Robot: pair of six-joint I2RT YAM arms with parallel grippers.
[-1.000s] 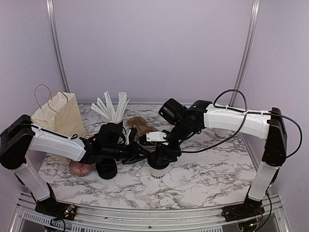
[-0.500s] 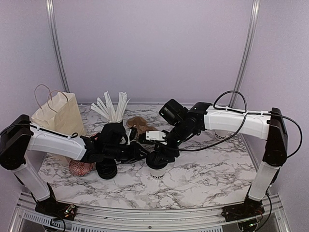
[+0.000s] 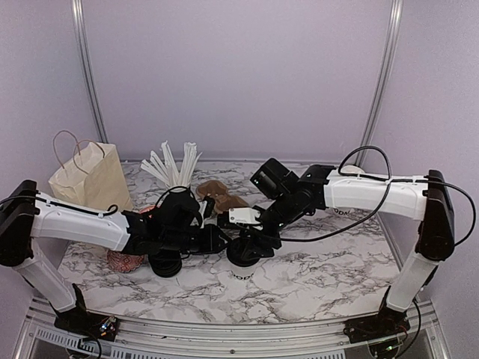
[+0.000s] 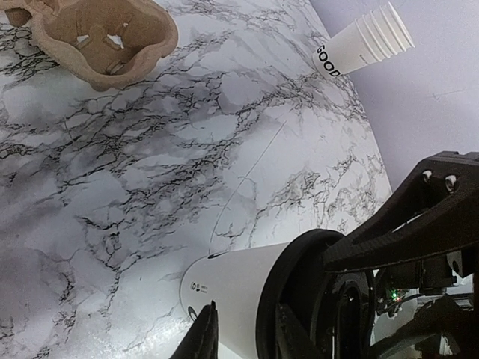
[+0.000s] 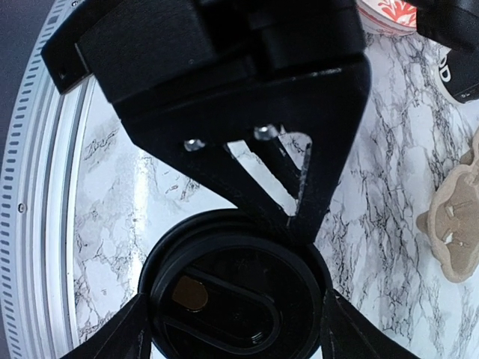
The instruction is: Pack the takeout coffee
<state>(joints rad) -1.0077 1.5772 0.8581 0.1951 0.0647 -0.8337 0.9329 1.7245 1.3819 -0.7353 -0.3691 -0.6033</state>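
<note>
Right claw (image 5: 236, 333) of mine is opening over the black lid (image 5: 232, 295) of the coffee cup (image 4: 224, 288), with one finger against each side of the lid's rim. My left claw (image 4: 245, 320) is at the side of the cup, just under the lid, and its two fingers are a little apart. It grasps nothing. Whether its tips touch the paper wall, I cannot tell.

The cup is of white paper, with black letters near its base and a small round mark on its wall. The lid is round, with a raised rim and an oval opening, and it sits on the cup's mouth. The cup stands upright on the marble surface (image 3: 322, 273), near the front, between my two arms.

Behind it lies a brown pulp carrier (image 4: 105, 37) with round pockets. At the back left a tan paper bag (image 3: 90, 179) stands with its handles up; what is inside I cannot see. Beside the bag, white sticks (image 3: 174, 164) fan upward. A stack of white cups (image 4: 363, 45), one inside another, is near the right wall. Close to my left arm are a stack of black lids (image 3: 165, 263) and a red-patterned bowl (image 3: 123, 260).
</note>
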